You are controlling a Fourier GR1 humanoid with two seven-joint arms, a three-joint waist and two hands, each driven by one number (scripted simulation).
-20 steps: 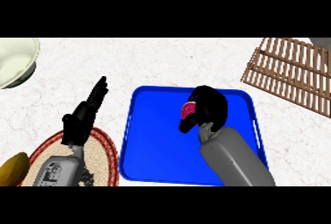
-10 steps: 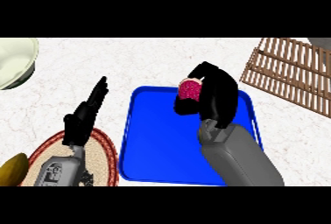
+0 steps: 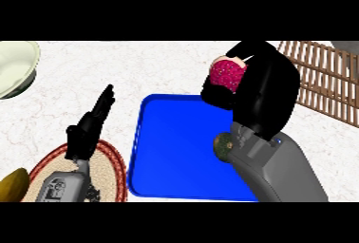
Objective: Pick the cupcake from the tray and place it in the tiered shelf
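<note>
Pale cream bowl (image 3: 13,66) at far left edge, well beyond the left fingertips. Round woven mat (image 3: 105,166) with red rim — lies under the left wrist. Yellow-olive fruit (image 3: 14,186) bottom left, cut off — type unclear. White marbled counter (image 3: 140,66).

right hand (image 3: 263,90) curled and raised, left hand (image 3: 89,126) straight-fingered

Bright blue tray (image 3: 175,156) on a white counter (image 3: 140,66) with faint grey marbling. Left of the tray, a tan plate (image 3: 105,166) ringed in dark red. Right of it, a brown slatted tiered shelf (image 3: 326,80). Above its far edge, a cupcake (image 3: 229,73) — magenta, speckled — in a black right hand (image 3: 263,90). Far left, a cream bowl (image 3: 15,66); yellow-olive object (image 3: 13,185) lower left.
</note>
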